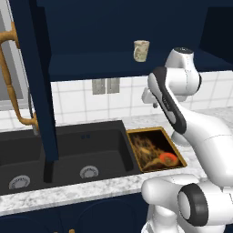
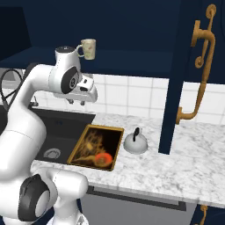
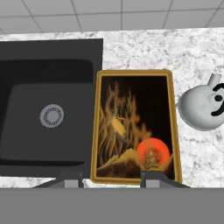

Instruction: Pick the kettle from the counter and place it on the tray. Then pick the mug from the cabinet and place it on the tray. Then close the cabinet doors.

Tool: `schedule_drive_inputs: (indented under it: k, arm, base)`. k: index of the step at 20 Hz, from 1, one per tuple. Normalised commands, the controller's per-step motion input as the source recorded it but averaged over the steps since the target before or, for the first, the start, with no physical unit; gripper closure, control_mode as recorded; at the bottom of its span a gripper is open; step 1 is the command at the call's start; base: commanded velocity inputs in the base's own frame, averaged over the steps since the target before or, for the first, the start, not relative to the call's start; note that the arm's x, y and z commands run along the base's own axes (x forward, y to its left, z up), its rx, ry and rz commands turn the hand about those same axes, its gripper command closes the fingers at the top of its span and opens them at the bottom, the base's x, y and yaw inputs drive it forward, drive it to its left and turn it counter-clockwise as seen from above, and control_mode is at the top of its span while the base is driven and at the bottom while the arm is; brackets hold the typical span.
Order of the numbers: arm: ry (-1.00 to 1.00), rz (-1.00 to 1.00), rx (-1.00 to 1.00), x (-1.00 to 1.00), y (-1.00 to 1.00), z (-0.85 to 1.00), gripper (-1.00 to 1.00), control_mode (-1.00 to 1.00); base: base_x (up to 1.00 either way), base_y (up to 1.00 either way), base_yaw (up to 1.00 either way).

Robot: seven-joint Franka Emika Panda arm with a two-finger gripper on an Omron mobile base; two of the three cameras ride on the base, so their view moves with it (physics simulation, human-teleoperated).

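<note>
1. Gripper: two short dark fingers below a white hand, hanging high above the bench with the jaws parted and nothing between them. In the hand view the fingertips frame the near rim of the tray.

2. Tray: directly beneath the gripper, a shallow rectangle with a golden-brown rim and a dark, glossy-looking floor carrying swirled orange-brown figures and one orange-red disc. It is bare; nothing has been placed on it yet.

3. Kettle: on the bench just beyond the tray's right rim and off to the gripper's right, apart from the tray. It is a squat, smooth silver-grey dome with a thin black arched handle. Risk: the handle is slender and the dome offers no flat faces, so half-parted jaws lowered off-centre would probably skid down the curve and push the kettle along the slab instead of gripping it.

4. Bench: white-and-grey speckled, marble-like and flat. Its smooth look suggests a nudged kettle would slide easily.

5. Sink: matt black basin with a round metal drain, bordering the tray on the gripper's left. A kettle released past the tray could tip into it.

6. Mug: small, cream, mottled cylinder with a side handle, on the navy cabinet shelf above and behind the gripper.

7. Cabinet doors: open, navy, with curved brass handles. The right door stands over the bench beyond the kettle, where a wide swing of the arm could strike it.
</note>
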Motion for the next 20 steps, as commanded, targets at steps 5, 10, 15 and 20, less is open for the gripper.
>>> schedule_drive_inputs:
  k: [5,10,15,20]
  arm:
    - [0.00,-0.01,-0.01,-0.15,-0.16,-0.14,-1.00,-1.00]
    - [0.00,-0.09,0.00,-0.26,-0.46,-0.18,-1.00,-1.00]
    - [0.00,-0.06,0.00,-0.19,-0.48,-0.16,-1.00,-1.00]
    - [0.00,-0.03,0.00,-0.12,-0.43,-0.12,-1.00,-1.00]
  base:
    - [0.00,0.00,0.00]
    - [0.00,0.00,0.00]
    - [0.00,0.00,0.00]
    - [0.00,0.00,0.00]
